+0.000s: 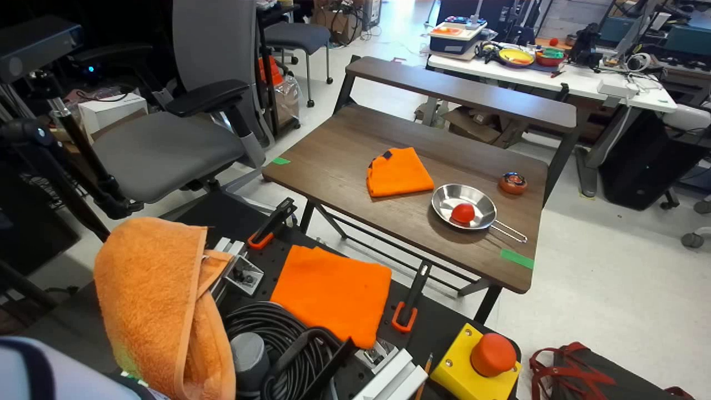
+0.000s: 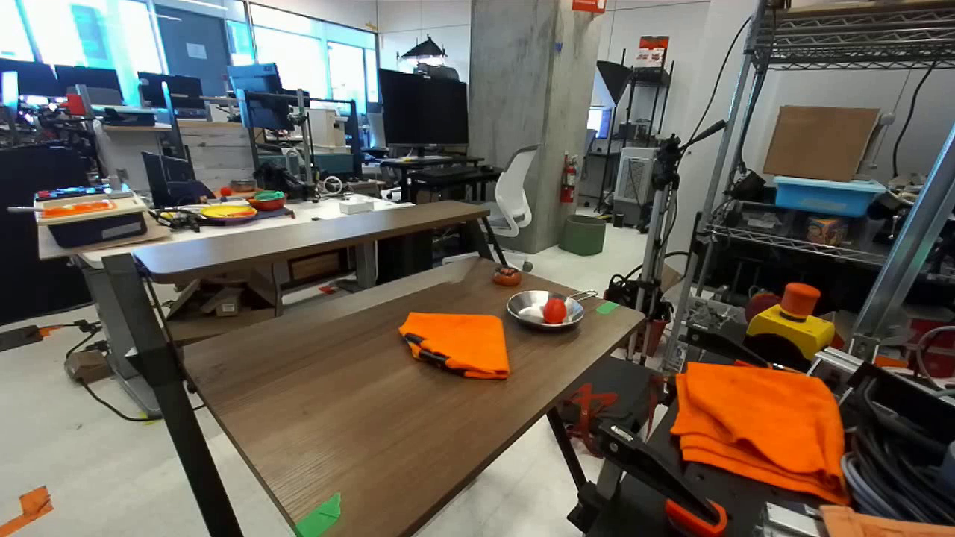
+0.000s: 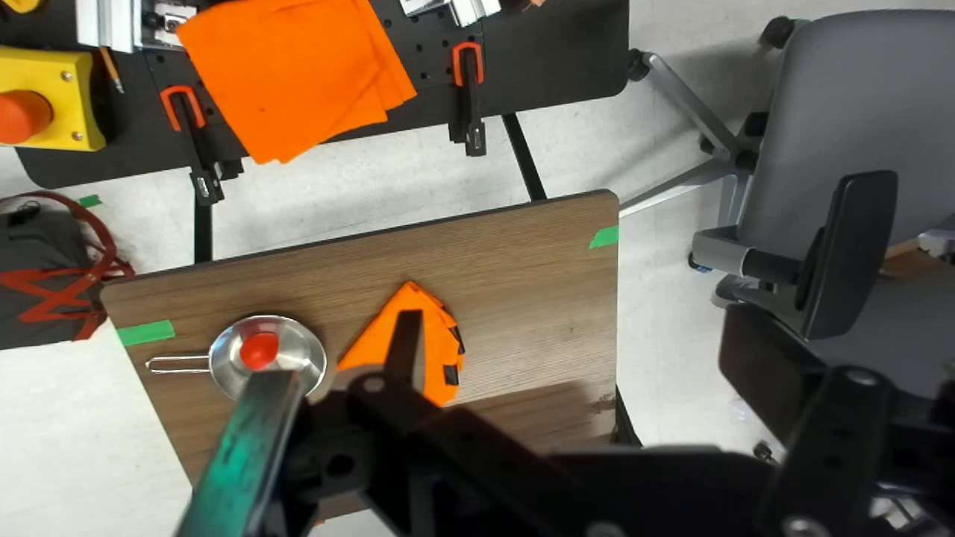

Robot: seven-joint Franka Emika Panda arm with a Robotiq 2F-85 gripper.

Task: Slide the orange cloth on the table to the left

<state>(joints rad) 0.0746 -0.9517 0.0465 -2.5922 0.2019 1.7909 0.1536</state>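
Cloth of bright-orange folded fabric (image 1: 401,175) lies well beyond the black fingers (image 3: 407,350), on dark-brown rectangular wooden table (image 1: 328,155) | fingers spread apart, holding nothing | round silvery metal pan (image 1: 466,194) beyond fingers too, near cloth | risk: light pressure likely skims fabric; heavy pressure may bunch it

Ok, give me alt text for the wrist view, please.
A folded orange cloth on a brown table, partly hidden by a dark gripper finger. To its left in the picture, a metal pan holds a red ball. Near the top, another orange cloth lies on a black bench.
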